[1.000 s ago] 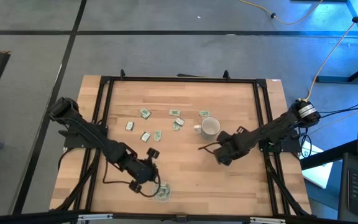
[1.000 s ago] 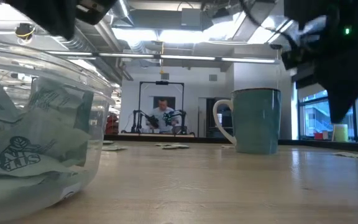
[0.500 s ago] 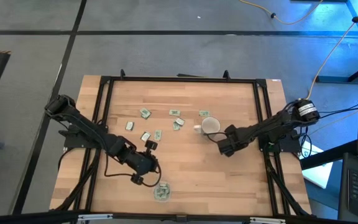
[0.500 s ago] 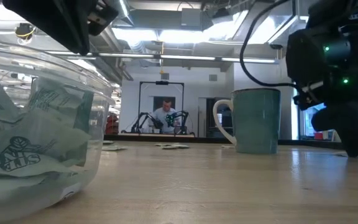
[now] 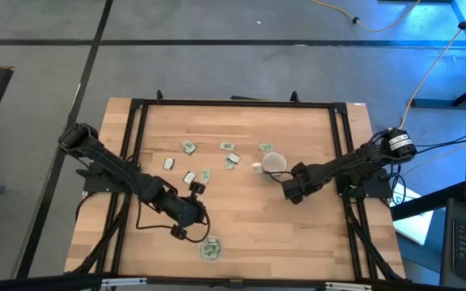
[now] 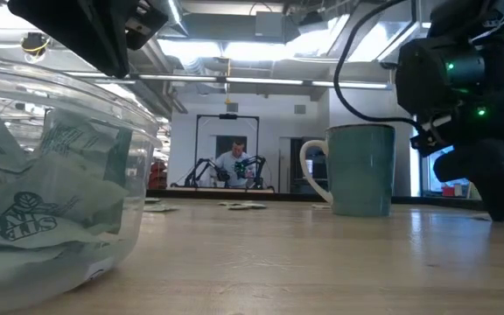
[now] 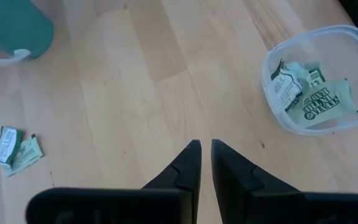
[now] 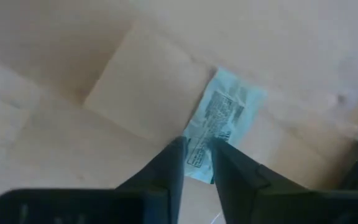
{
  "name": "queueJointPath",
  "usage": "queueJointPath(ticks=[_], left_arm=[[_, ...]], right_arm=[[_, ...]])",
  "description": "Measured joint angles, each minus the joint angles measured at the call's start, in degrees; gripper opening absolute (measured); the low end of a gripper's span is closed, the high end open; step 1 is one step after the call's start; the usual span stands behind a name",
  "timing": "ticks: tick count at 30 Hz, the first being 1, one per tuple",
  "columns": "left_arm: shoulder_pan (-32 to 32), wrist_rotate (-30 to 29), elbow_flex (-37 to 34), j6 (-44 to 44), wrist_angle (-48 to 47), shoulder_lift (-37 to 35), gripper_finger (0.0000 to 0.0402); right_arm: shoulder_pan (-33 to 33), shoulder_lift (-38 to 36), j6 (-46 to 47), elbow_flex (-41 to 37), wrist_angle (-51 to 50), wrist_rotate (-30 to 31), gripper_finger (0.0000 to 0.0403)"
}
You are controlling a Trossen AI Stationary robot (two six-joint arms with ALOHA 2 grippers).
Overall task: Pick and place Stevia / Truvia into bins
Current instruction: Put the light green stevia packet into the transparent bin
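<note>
The left gripper (image 5: 203, 217) hovers over bare table behind the clear dish (image 5: 210, 250) of sachets near the table's front edge, its fingers (image 7: 188, 163) nearly together and grasping nothing. Loose sachets (image 5: 188, 147) lie scattered mid-table beside the teal mug (image 5: 274, 164). Right of the mug, the right gripper (image 8: 198, 151) is closing on one sachet (image 8: 223, 114) lying flat on the wood.
</note>
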Motion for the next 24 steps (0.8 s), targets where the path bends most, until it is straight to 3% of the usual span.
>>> queueJointPath(ticks=[5, 13, 24], left_arm=[[0.00, 0.07, 0.00, -0.30, 0.00, 0.00, 0.0031], [0.00, 0.22, 0.00, -0.51, 0.00, 0.02, 0.0028], [0.00, 0.87, 0.00, -0.49, 0.43, 0.02, 0.0029]], right_arm=[[0.04, -0.05, -1.34, -0.30, 1.38, -3.15, 0.0053], [0.04, -0.04, -1.59, -0.35, 1.49, -3.40, 0.0006], [3.43, 0.33, -11.13, 6.85, 6.31, -5.80, 0.0002]])
